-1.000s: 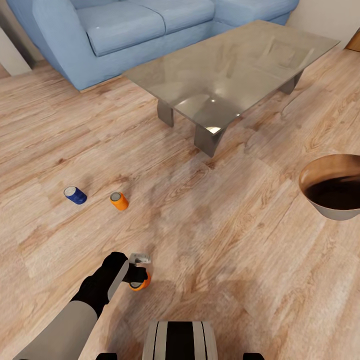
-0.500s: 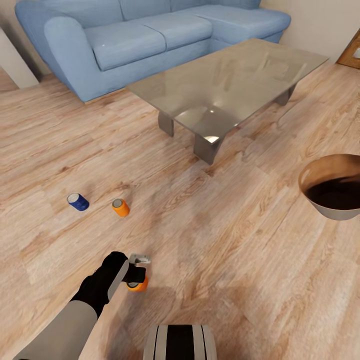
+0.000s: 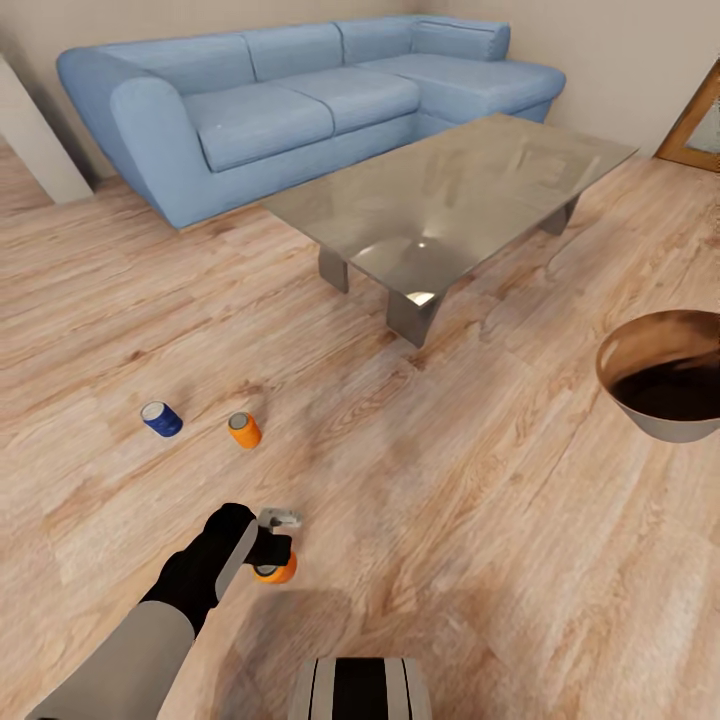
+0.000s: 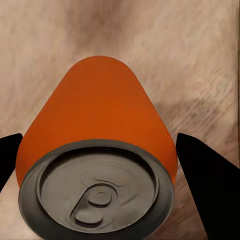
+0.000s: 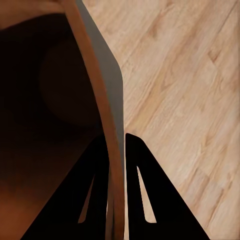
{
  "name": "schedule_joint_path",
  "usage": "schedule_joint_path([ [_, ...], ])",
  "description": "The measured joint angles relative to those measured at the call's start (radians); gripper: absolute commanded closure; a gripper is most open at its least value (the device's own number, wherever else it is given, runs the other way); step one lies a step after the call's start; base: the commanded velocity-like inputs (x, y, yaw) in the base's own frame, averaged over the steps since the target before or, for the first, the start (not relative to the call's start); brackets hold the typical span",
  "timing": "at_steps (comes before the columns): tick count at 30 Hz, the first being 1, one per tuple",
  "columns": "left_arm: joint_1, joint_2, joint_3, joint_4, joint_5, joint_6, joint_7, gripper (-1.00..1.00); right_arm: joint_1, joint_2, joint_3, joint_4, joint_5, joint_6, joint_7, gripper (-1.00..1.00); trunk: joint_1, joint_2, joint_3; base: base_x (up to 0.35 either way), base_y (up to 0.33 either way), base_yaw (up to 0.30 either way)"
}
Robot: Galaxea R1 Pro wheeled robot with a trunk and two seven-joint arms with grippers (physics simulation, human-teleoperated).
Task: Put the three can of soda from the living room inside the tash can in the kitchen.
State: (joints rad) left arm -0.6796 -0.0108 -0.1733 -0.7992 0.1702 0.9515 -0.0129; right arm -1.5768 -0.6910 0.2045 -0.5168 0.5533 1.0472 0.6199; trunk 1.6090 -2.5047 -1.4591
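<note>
- Head view: left hand (image 3: 268,555) low over the wood floor (image 3: 480,520), clamped on an orange can (image 3: 277,570).
- Left wrist view: same orange can (image 4: 97,150) seated between two dark fingers (image 4: 205,180), silver top toward the camera, body pointing away at the floor; flanks contacted on both sides.
- Right wrist view: right hand (image 5: 116,150) pinching the rim wall of the trash can (image 5: 107,115), one finger inside the dark glossy interior, one outside. Head view: trash can (image 3: 665,385) carried clear of the floor, well apart from the left hand, off to its right.
- Remaining cans: second orange can (image 3: 244,430) and blue can (image 3: 161,419) on the floor ahead of the left hand, near each other but not touching; both standing upright.
- Beyond them: glass-topped coffee table (image 3: 450,190) and blue sofa (image 3: 300,100).
- Handling, judged: cans light, thin-walled, smooth; likely to dent under excess squeeze and to roll if nudged. Grip across the upper body, flanks opposed, not by the rim.
- Trash can judged stiff and light; single-point rim pinch liable to swing, so keep level during drop-in.
</note>
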Motion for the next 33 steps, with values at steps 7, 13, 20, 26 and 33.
schedule_joint_path([
  [7, -0.008, 0.011, 0.002, -0.006, 0.005, 0.036, -0.007, 1.0, 0.005, 0.021, -0.004, 0.014, -0.012, 0.0, 0.001, 1.0, -0.003, 0.002, 0.027, 0.0, 0.0, 0.0],
  [13, -0.068, 0.032, 0.009, -0.029, 0.001, 0.096, -0.009, 1.0, 0.011, 0.028, -0.002, 0.059, 0.011, 0.0, 0.0, 1.0, -0.006, 0.003, 0.05, 0.0, 0.0, 0.0],
  [20, -0.119, 0.069, 0.012, -0.025, 0.014, 0.096, -0.066, 1.0, 0.024, 0.03, -0.002, 0.082, -0.002, 0.0, 0.002, 1.0, -0.009, 0.005, 0.077, 0.0, 0.0, 0.0],
  [26, -0.135, 0.091, 0.012, -0.02, 0.013, 0.096, -0.114, 1.0, 0.041, 0.038, -0.003, 0.087, -0.003, 0.0, 0.001, 1.0, -0.032, 0.046, 0.096, 0.0, 0.0, 0.0],
  [33, -0.153, 0.102, 0.012, -0.018, 0.015, 0.096, -0.143, 1.0, 0.057, 0.07, -0.004, 0.101, 0.0, 0.0, 0.002, 1.0, -0.059, 0.095, 0.118, 0.0, 0.0, 0.0],
])
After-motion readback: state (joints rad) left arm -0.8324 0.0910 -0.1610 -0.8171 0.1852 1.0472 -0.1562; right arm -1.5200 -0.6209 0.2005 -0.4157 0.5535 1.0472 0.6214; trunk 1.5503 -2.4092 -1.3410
